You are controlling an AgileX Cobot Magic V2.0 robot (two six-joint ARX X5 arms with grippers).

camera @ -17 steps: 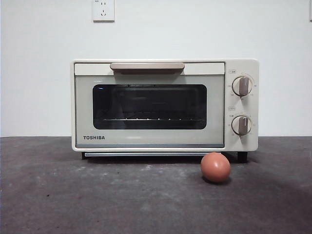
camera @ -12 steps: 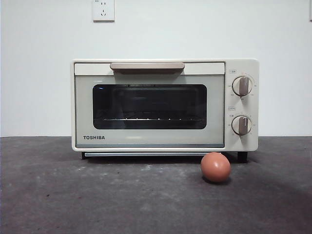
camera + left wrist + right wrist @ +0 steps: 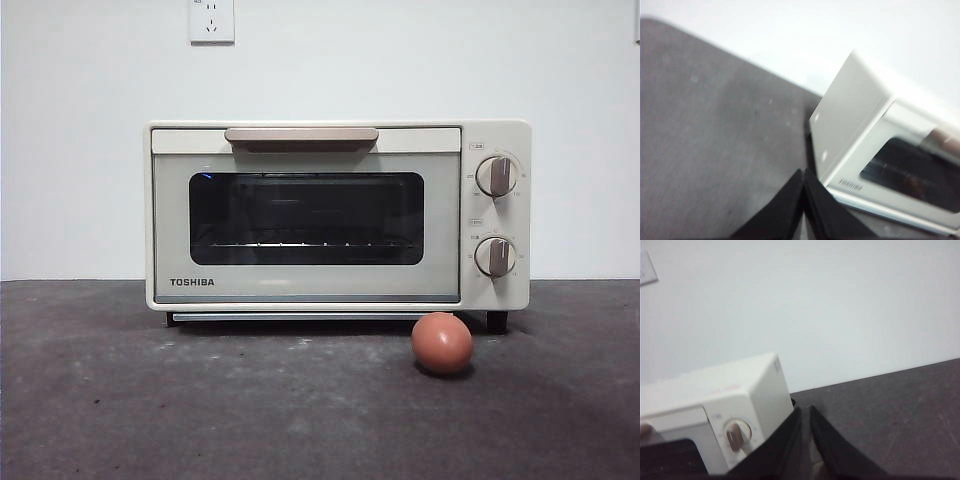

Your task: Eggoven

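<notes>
**Egg on table in front of shut oven, both grippers clear**

Left gripper (image 3: 803,175) – jaws pressed together, nothing between them; it hangs over the dark grey table (image 3: 150,400), w/ the oven's near front corner just beyond its tips. Toaster oven (image 3: 338,215): cream, boxy, TOSHIBA at the door's lower left, tan handle (image 3: 301,135) along the top, door closed, dark glass window (image 3: 306,218) w/ a wire rack visible inside, two knobs (image 3: 496,176) stacked on the right panel. Egg (image 3: 442,343): small, smooth, reddish-brown, resting on the table just in front of the oven, below the knobs. Right gripper (image 3: 806,415) – jaws nearly touching, only a slit between, holding nothing; the oven's knob-side corner sits just beside its tips. The egg is not seen in either wrist view.
</notes>
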